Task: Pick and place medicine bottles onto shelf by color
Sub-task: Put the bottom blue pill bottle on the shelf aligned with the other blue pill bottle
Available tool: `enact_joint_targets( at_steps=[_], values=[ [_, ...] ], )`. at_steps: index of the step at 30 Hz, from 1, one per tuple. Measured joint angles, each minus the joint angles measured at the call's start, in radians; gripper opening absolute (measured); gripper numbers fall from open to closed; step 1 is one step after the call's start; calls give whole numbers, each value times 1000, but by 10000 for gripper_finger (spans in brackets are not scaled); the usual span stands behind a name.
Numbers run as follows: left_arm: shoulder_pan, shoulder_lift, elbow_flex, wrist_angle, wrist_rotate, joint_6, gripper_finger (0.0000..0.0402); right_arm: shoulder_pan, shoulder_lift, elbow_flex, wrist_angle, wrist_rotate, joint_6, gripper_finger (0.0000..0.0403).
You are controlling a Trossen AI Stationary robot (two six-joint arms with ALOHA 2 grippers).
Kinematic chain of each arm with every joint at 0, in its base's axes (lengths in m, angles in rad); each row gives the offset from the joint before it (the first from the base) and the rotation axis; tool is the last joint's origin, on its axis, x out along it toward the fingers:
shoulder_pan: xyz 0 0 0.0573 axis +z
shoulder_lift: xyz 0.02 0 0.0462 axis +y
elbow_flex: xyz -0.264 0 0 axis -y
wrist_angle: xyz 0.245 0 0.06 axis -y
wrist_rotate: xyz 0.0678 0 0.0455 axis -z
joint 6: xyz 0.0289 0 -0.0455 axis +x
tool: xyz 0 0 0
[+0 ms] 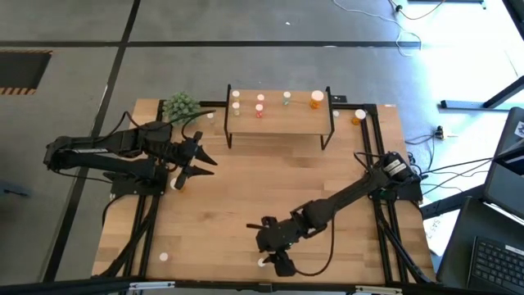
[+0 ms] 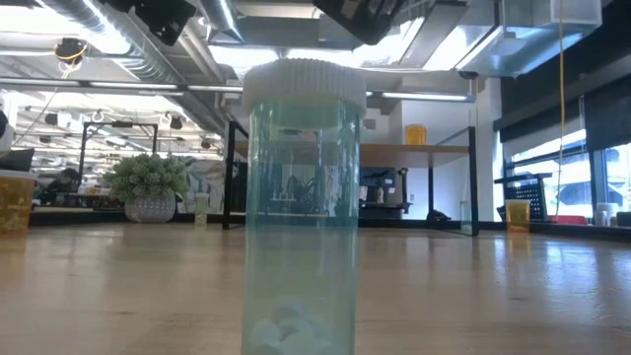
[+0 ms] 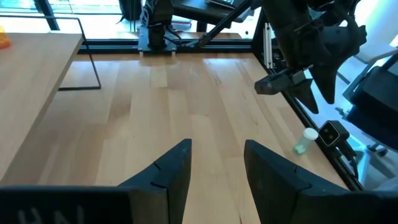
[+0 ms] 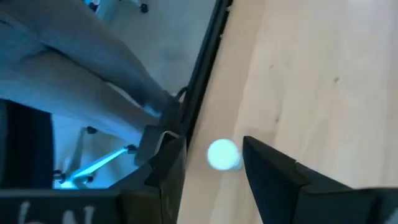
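While seemingly ungripped, green bottle [image 2: 301, 207] stands upright, cap topmost.

No readable text, label or number shows anywhere.

Bottles [image 1: 260, 104] on shelf [image 1: 278, 120]; wooden table [image 1: 246, 197]

You can read the colours of the shelf [image 1: 278, 120] bottles [image 1: 260, 105] from above; the near green bottle [image 2: 300, 212] is cropped at its base.
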Motion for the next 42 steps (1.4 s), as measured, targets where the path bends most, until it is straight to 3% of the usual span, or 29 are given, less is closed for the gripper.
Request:
enact_joint_targets(
  at_steps=[5, 21, 42],
  values=[
    [0, 0, 0, 0, 0, 0, 142, 10, 20, 0, 1, 63, -16, 161],
    [0, 0, 0, -24, -1, -1, 142, 30, 129, 0, 112, 37, 14, 161],
    [0, 0, 0, -27, -1, -1, 142, 47, 148, 0, 108, 83, 36, 161]
  ],
)
